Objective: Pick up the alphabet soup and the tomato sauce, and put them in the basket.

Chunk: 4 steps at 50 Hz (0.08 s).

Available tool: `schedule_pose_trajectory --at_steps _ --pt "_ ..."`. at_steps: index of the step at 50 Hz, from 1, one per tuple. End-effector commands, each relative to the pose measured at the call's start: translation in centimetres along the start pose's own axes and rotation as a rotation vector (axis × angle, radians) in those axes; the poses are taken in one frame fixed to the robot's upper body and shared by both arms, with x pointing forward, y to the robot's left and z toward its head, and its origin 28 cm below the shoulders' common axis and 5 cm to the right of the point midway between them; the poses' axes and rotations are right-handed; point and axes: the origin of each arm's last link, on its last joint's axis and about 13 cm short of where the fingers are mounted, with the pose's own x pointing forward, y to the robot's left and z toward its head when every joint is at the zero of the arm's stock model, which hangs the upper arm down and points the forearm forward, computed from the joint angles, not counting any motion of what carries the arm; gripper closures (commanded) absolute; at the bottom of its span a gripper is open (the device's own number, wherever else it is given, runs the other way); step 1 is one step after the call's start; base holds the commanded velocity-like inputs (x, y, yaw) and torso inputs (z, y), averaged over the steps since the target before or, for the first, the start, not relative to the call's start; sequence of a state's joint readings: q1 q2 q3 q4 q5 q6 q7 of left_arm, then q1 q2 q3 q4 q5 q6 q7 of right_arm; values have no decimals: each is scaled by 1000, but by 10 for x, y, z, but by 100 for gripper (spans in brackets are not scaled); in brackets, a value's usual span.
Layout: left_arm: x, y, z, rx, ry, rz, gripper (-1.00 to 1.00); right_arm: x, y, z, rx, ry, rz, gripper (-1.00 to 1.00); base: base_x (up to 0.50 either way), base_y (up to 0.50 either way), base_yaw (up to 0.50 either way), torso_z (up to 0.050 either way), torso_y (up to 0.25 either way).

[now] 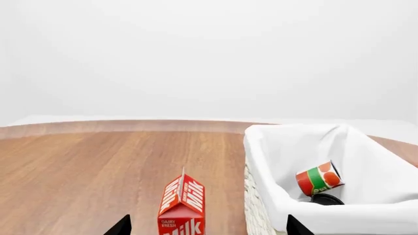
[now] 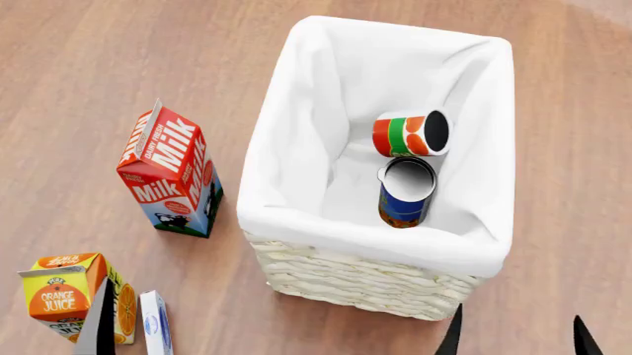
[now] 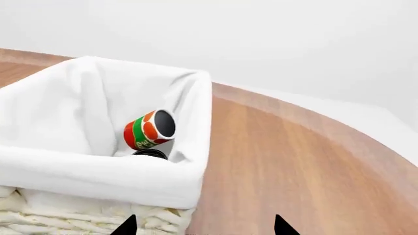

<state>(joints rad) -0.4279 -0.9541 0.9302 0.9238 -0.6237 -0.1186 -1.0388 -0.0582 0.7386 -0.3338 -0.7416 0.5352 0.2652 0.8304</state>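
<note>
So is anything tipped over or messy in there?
A little. The tomato sauce lies on its side in the basket, leaning on the liner above the alphabet soup. Nothing looks spilled. Outside, the milk carton and orange juice carton stand up fine.

Milk carton (image 2: pixel 170 171) stands upright on the wooden table (image 2: pixel 79 66) — orange juice carton (image 2: pixel 79 296) nearby, upright too.

Blue alphabet soup (image 2: pixel 406 194), red-green-orange tomato sauce (image 2: pixel 410 134), cream woven basket (image 2: pixel 356 277).
</note>
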Motion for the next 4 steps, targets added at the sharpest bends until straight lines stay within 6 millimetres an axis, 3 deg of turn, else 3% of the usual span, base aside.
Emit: schedule_pose_trajectory --at_steps 1,4 --pt "0 0 1 -1 -2 0 -100 -4 0 -4 12 4 -14 -100 0 0 0 0 0" --pt "0 1 1 -1 -2 1 -100 -5 -1 -4 10 6 -16 -100 0 0 0 0 0"
